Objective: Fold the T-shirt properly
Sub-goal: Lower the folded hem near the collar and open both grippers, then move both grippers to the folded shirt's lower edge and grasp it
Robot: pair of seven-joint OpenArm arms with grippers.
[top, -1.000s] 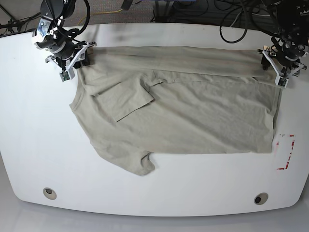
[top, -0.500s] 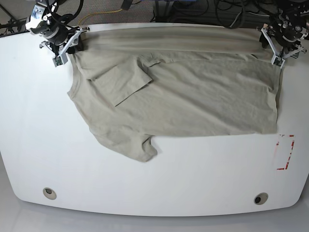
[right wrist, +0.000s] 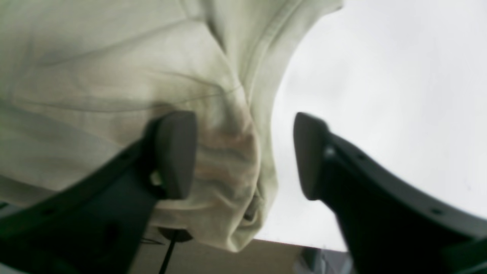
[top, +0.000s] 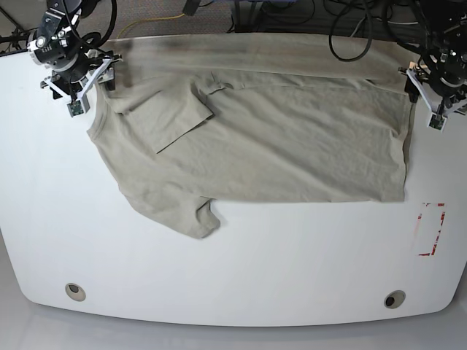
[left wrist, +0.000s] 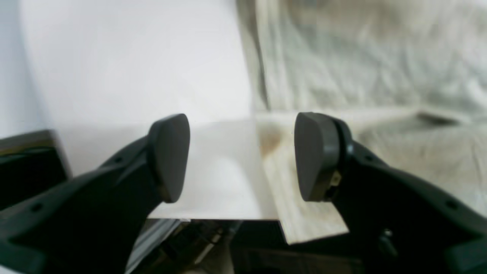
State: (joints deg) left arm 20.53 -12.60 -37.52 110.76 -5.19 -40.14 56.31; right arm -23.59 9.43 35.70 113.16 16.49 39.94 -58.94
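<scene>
The T-shirt (top: 270, 138) is spread across the far half of the white desk (top: 241, 270), its far edge drawn up to the desk's rear rim. The fabric is seen as pale khaki, wrinkled, with one sleeve (top: 175, 117) folded onto the body and the other (top: 191, 222) lying toward the near side. Cables and dark floor are seen behind the desk. A red marking (top: 432, 230) is seen near the desk's edge.

The left end effector (left wrist: 241, 156) is held part open over the hem corner, nothing gripped. The right end effector (right wrist: 245, 154) is opening, bunched cloth lying against or below one finger (right wrist: 175, 152); contact is hard to judge through blur.
</scene>
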